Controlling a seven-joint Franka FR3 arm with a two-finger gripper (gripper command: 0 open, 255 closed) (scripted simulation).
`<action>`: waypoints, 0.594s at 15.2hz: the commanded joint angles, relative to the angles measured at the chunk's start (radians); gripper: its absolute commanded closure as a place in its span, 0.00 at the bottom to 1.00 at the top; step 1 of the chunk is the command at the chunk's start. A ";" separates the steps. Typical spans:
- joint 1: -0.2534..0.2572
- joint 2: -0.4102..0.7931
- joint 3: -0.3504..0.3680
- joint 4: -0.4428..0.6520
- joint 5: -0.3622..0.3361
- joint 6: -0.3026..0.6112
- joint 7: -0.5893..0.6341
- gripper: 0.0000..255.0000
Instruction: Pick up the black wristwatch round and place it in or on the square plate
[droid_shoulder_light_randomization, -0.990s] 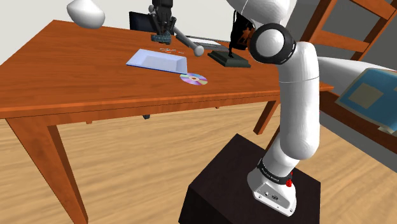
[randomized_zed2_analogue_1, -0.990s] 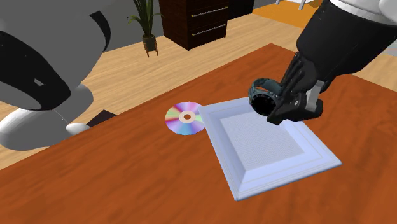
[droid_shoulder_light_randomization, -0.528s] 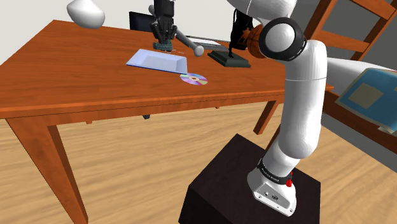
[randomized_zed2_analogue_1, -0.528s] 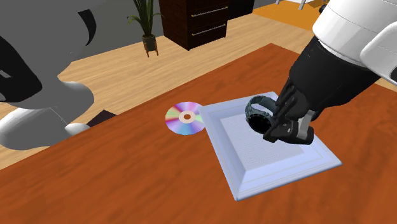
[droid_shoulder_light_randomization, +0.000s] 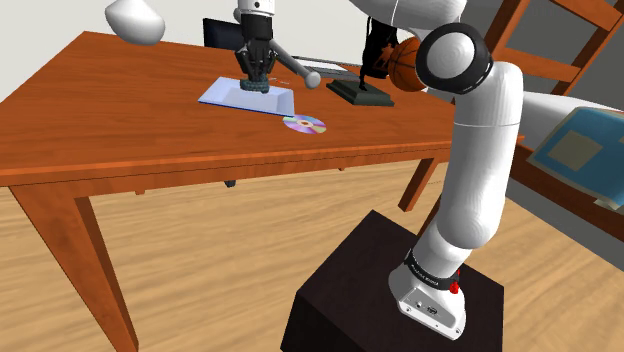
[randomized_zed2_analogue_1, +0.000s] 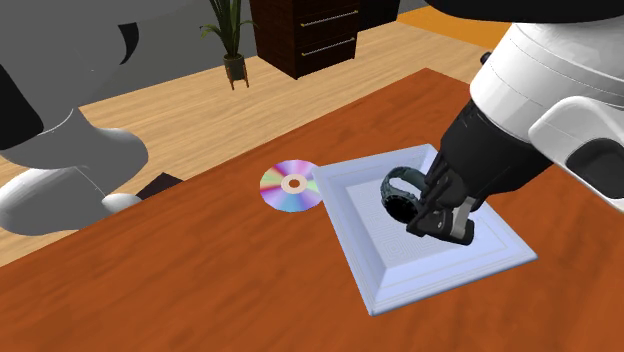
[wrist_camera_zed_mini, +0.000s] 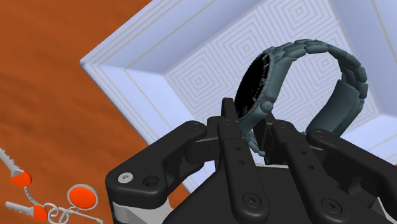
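A dark grey wristwatch (wrist_camera_zed_mini: 305, 76) with a round black face is clasped by its band between my gripper's (wrist_camera_zed_mini: 251, 121) black fingers. The pale blue square plate (wrist_camera_zed_mini: 191, 57) lies right beneath it, its patterned inner floor behind the watch. In the second exterior view the gripper (randomized_zed2_analogue_1: 425, 207) holds the watch (randomized_zed2_analogue_1: 398, 190) low over the middle of the plate (randomized_zed2_analogue_1: 440, 262); whether the watch touches the plate I cannot tell. In the shoulder view the gripper (droid_shoulder_light_randomization: 255, 80) hangs just above the plate (droid_shoulder_light_randomization: 232, 96) on the far part of the wooden table (droid_shoulder_light_randomization: 120, 120).
A shiny CD (randomized_zed2_analogue_1: 291, 186) lies on the table beside the plate's corner, toward the stand (droid_shoulder_light_randomization: 304, 124). A black flat base (droid_shoulder_light_randomization: 360, 94) and an orange ball (droid_shoulder_light_randomization: 403, 60) stand at the shoulder view's right of the plate. Small orange keys (wrist_camera_zed_mini: 38, 197) lie on the wood.
My gripper has come down with the watch and shifted over the plate's middle, from above its far edge. The plate and CD have not moved.
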 joint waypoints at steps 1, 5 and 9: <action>0.000 -0.001 0.000 -0.003 0.000 0.003 0.000 1.00; 0.000 -0.001 0.000 -0.003 0.000 0.003 0.000 0.00; 0.000 -0.001 0.000 -0.003 0.000 0.003 0.000 0.00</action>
